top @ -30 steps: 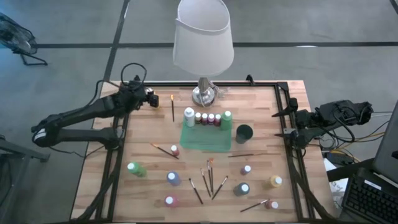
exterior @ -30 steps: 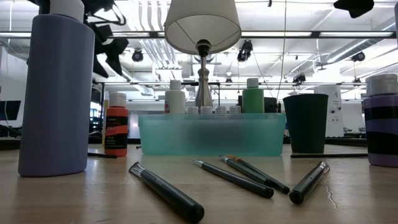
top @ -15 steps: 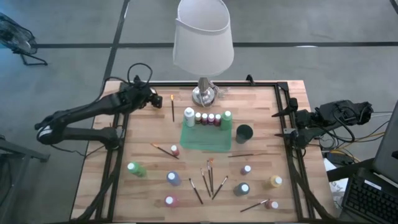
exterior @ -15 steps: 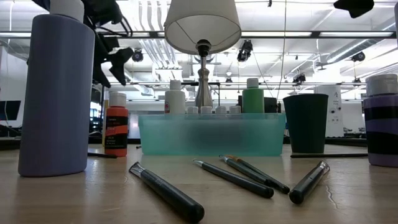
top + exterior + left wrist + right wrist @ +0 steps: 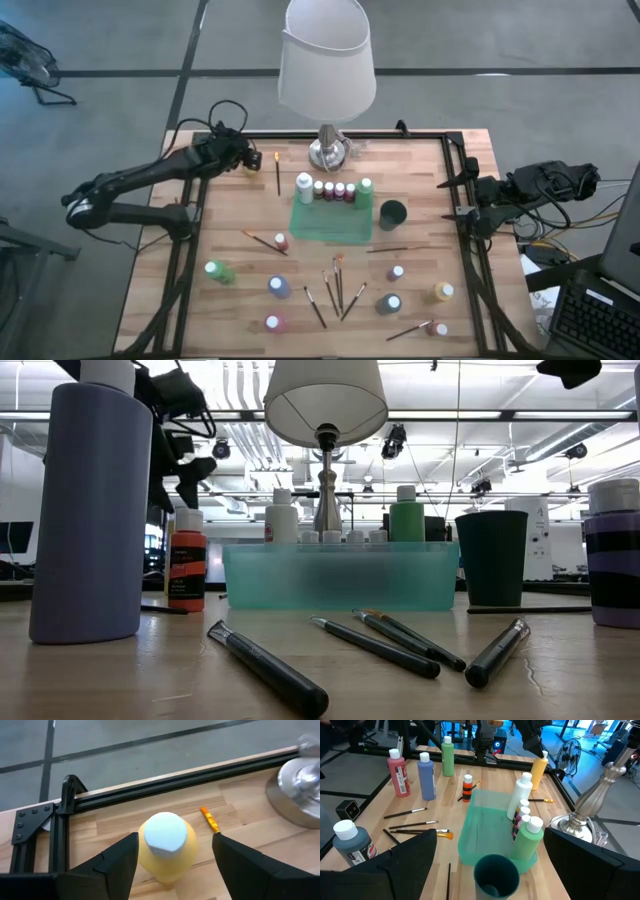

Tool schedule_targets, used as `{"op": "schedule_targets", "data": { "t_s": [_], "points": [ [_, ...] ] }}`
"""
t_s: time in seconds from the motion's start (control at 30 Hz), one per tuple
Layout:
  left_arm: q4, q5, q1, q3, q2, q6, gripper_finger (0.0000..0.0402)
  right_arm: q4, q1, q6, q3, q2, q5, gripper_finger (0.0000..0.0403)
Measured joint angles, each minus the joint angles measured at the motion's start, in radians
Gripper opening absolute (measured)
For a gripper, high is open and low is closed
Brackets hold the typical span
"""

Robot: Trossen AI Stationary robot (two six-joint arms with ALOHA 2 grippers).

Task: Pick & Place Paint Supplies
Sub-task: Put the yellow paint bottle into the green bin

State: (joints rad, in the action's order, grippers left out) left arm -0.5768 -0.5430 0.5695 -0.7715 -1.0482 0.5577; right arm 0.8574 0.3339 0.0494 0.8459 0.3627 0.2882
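- The green tray [image 5: 330, 222] near the middle of the table [image 5: 230, 210] holds some bottles along its far edge: a white bottle [image 5: 304, 187], four small dark-red ones [image 5: 331, 189] and a green one [image 5: 365, 187]. Going by the tray, that part looks done.
- The cup [image 5: 392, 213] stands just beside the tray; in the right wrist view it looks empty, so no brush seems stowed yet.
- Left gripper [image 5: 252, 159] is at the far left corner of the table, its fingers [image 5: 117, 857] spread on either side of a yellow bottle [image 5: 166, 845] that stands upright on the wood; they straddle it without visibly pressing on it, so I judge the grasp as not yet made.
- An orange-tipped brush [image 5: 277, 172] lies just beside that bottle.
- Left on the table: a red bottle [image 5: 281, 241], a second green one [image 5: 216, 270], blue [image 5: 279, 287], pink [image 5: 273, 323], grey [image 5: 389, 304], small purple [image 5: 397, 272], another yellow [image 5: 443, 291], and a bunch of brushes [image 5: 336, 288] near the front.
- Right gripper [image 5: 462, 200] waits at the right edge of the table, fingers wide apart and empty.
- Judged overall: well under half done.
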Motion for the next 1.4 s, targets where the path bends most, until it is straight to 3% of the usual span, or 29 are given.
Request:
{"op": "schedule_targets", "data": {
  "t_s": [0.57,0.77,1.07,1.4],
  "points": [
    [0.060,-0.069,0.022,0.005,-0.081,-0.053,0.0242,0.000,0.000,0.000,0.000,0.000,0.000,0.0364],
    [0.063,-0.076,0.024,0.005,-0.093,-0.059,0.0209,0.000,0.000,0.001,0.000,0.000,0.000,0.0364],
    [0.063,-0.070,0.024,0.005,-0.093,-0.063,0.0123,0.000,0.000,0.001,0.000,0.000,0.000,0.0364],
    [0.061,-0.062,0.024,0.005,-0.093,-0.098,0.0128,0.000,0.000,0.002,0.000,0.000,0.000,0.0364]
  ]
}}
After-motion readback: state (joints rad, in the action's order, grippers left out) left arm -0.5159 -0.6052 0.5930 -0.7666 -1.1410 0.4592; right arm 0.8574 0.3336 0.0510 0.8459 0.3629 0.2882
